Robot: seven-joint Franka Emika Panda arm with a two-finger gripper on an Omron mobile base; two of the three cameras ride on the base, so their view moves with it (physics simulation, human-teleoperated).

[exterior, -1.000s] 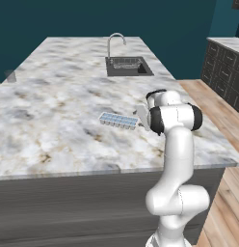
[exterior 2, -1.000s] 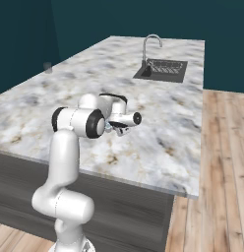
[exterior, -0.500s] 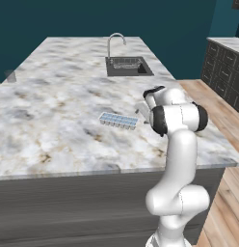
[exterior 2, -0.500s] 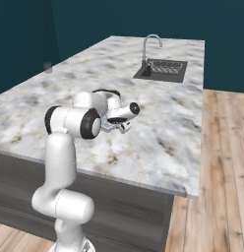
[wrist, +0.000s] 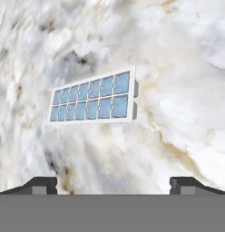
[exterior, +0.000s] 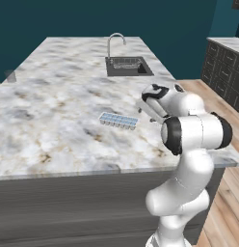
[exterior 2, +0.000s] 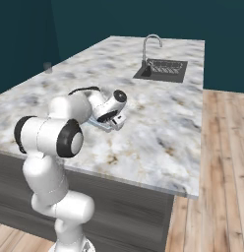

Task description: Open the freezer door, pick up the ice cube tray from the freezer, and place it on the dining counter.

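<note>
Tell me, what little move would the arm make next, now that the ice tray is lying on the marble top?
Probably draw the hand up and away. The ice cube tray lies flat on the dining counter, and the gripper is open with its fingertips clear of the tray, so nothing seems left to hold.

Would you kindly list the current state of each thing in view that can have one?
ice cube tray: lying flat on the dining counter, cells facing up, not held.
claw: open, empty, clear of the tray.
dining counter: carrying the tray.
faucet: no water visible.
sink: holds a rack; contents otherwise unclear.
</note>
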